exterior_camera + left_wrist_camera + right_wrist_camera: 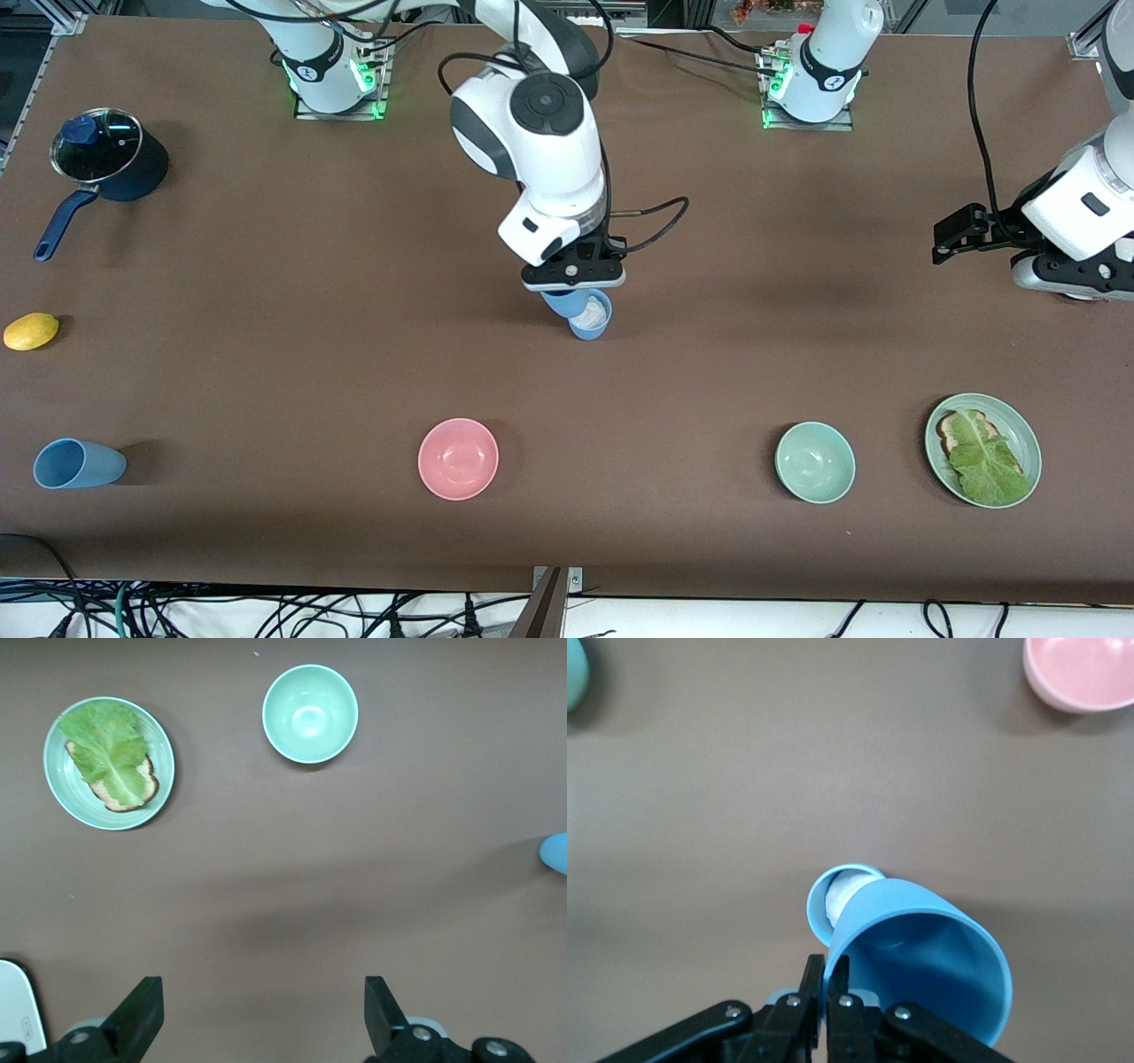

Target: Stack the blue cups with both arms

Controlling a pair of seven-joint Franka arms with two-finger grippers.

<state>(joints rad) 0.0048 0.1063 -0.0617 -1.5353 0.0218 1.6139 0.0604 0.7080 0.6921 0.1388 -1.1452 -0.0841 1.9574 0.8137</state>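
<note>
Blue cup (pixel 921 966), pinched at its rim by the right gripper (pixel 826 979), should be levelled over the standing cup (pixel 842 895) first; left gripper (pixel 261 1019) waits released.

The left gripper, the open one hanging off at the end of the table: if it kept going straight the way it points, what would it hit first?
Most likely just bare brown table. The open left gripper points down at it, with the green bowl and lettuce plate off to the sides.

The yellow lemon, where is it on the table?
In the front view the lemon sits at the right arm's end of the table, between the dark-blue saucepan and the lying blue cup.
</note>
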